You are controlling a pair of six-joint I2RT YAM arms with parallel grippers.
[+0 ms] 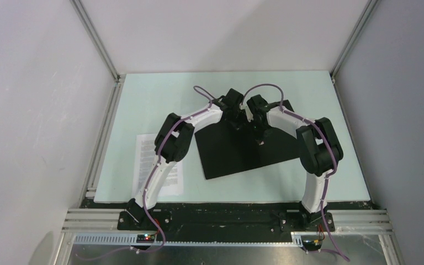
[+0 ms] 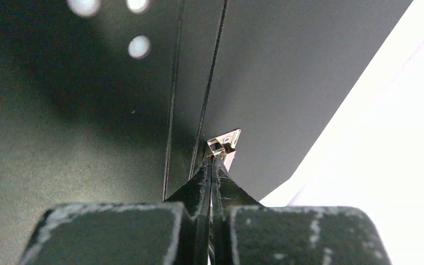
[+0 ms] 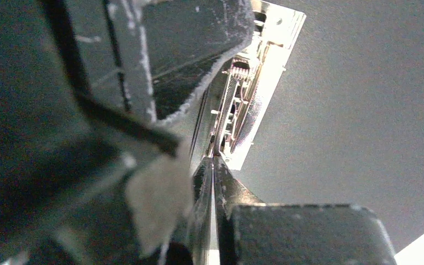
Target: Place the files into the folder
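Note:
The folder lies open in the middle of the table, black inside up. Its metal clip runs along the spine. My left gripper is at the folder's spine, its jaws pressed together on a small metal tab of the clip. My right gripper is shut just beside it, tips touching the clip's near end; I cannot tell whether it pinches anything. The files, white printed sheets, lie to the left of the folder, partly under my left arm.
Both arms arch over the folder and meet above its spine. The left gripper's body fills the upper left of the right wrist view. Grey walls and aluminium frame posts enclose the pale table.

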